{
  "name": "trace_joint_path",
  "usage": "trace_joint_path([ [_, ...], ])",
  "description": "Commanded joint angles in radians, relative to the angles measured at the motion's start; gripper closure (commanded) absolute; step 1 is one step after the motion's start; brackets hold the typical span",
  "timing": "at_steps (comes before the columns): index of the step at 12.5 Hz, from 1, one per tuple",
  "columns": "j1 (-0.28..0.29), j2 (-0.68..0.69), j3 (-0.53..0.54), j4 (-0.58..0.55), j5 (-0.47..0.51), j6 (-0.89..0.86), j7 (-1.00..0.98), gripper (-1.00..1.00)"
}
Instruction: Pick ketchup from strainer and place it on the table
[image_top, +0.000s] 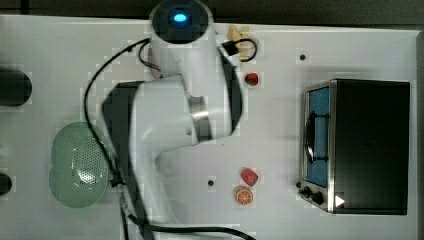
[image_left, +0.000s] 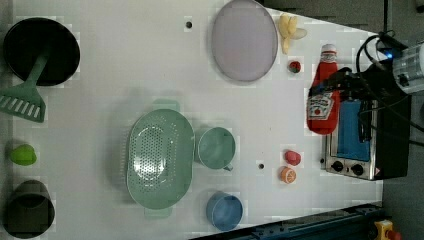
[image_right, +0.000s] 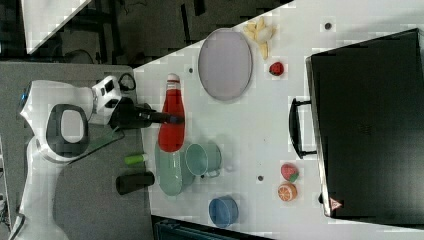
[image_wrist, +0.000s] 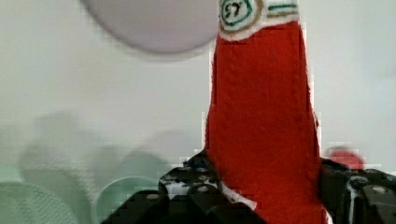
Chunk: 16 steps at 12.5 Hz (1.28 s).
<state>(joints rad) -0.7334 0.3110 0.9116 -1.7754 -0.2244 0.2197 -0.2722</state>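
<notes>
Apparently soft and light, the red fabric ketchup bottle (image_left: 322, 95) hangs above the white table (image_left: 125, 60), clear of the pale green perforated strainer (image_left: 160, 159), gripper (image_left: 327, 86) fingers clamped mid-body, a sound hold.

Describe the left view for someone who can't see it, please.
A robot gripper holds a red ketchup bottle in the air beside a small oven. On the white table sit an empty green strainer, two cups and a plate.
</notes>
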Motion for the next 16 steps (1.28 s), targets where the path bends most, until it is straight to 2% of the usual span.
trace_joint_path([
  [1, -0.033, -0.044, 0.0, -0.05, -0.006, -0.008, -0.165, -0.13],
  [5, -0.079, -0.042, -0.062, -0.233, -0.006, 0.207, -0.198, -0.13],
  [10, -0.083, -0.019, -0.143, -0.454, -0.006, 0.497, -0.197, -0.13],
  [11, -0.083, -0.007, -0.15, -0.48, -0.006, 0.55, -0.195, -0.2],
  [15, -0.083, 0.035, -0.152, -0.504, -0.023, 0.609, -0.189, -0.99],
  [16, -0.083, 0.021, -0.15, -0.494, -0.023, 0.603, -0.189, -1.0],
])
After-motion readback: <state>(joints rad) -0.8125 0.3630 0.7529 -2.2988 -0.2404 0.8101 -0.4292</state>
